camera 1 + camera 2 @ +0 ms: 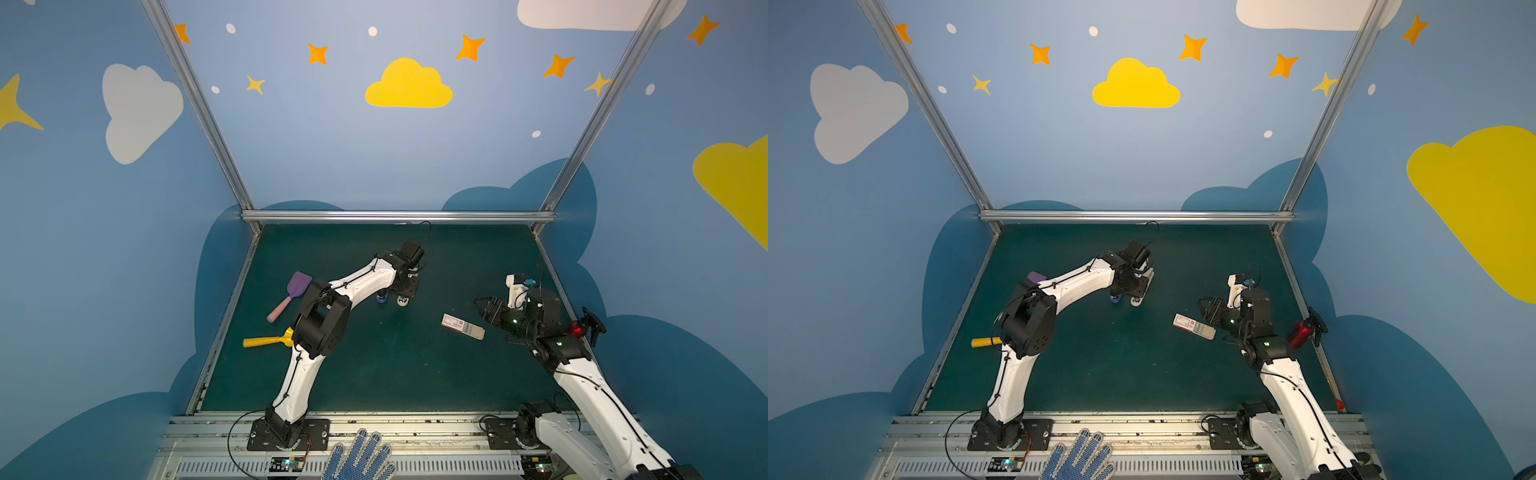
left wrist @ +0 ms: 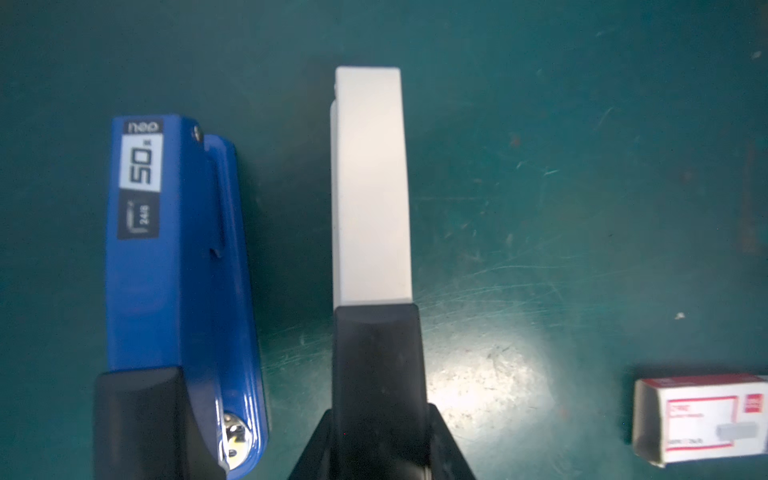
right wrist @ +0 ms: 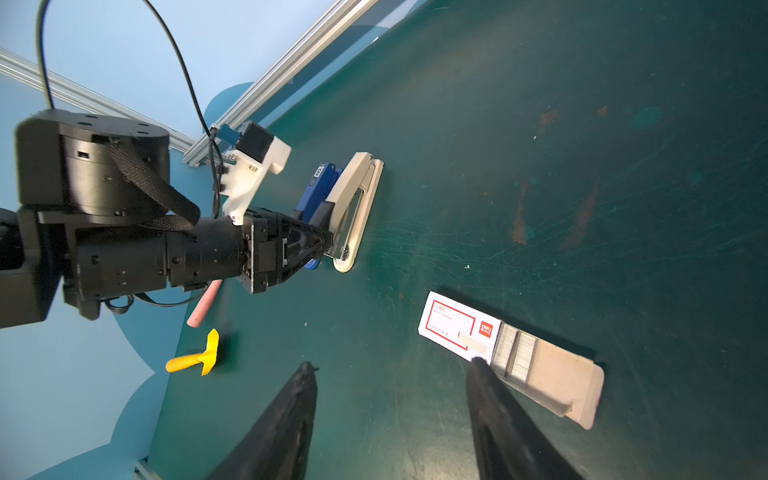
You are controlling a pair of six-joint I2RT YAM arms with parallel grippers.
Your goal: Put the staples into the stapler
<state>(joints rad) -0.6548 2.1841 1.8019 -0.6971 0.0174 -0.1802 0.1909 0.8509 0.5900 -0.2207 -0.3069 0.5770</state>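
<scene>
Right gripper (image 3: 395, 363) stood spread, one finger (image 3: 492, 388) at the edge of the staples (image 3: 451, 326), lower right of the right wrist view, tray (image 3: 569, 382) slid out. Judged light, cardboard crushable, strips (image 3: 515, 353) brittle; grip a strip gently across its long sides

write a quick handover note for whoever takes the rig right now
Grippers: left gripper closed on the white stapler, one finger on each side of its black end. The right gripper is open and empty, one fingertip at the box.
Things: box flat on the mat, tray slid out, staples showing.
Done: box opened.
Left: lift staples out, load them into a stapler.
</scene>
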